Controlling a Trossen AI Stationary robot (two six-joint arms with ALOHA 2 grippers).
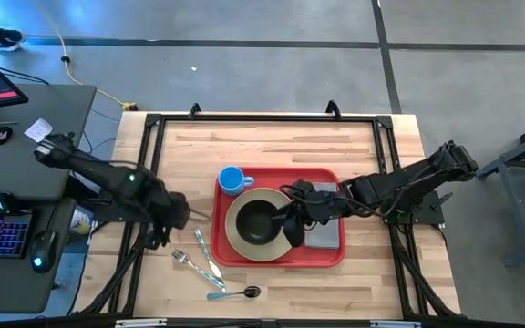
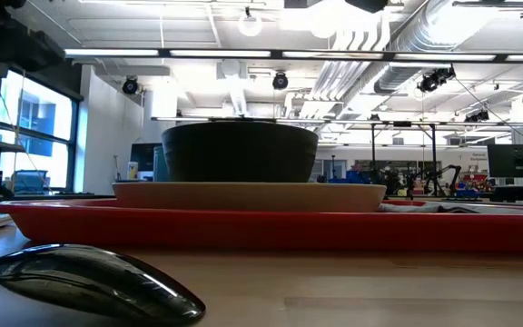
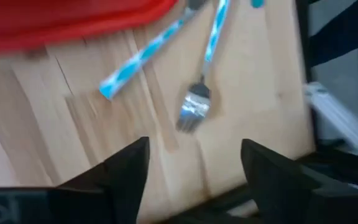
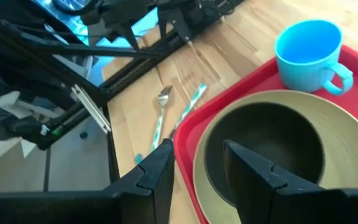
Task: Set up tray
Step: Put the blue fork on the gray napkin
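"Why was the right gripper (image 1: 292,219) at the bowl (image 1: 259,223)?"

"Its open fingers hovered well above the bowl, on the plate (image 1: 235,239) in the tray (image 1: 328,256) mid-table."

"The left gripper (image 3: 194,163)?"

"Wide, over the fork (image 3: 197,102), likely next."

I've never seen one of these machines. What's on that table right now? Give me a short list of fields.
Tray: large flat red plastic tray, centre of table
On tray: round beige plate holding dark bowl; light blue mug; grey folded cloth
Off tray: fork, knife, spoon on the wood
Left claw: open, above fork
Right claw: open, over bowl
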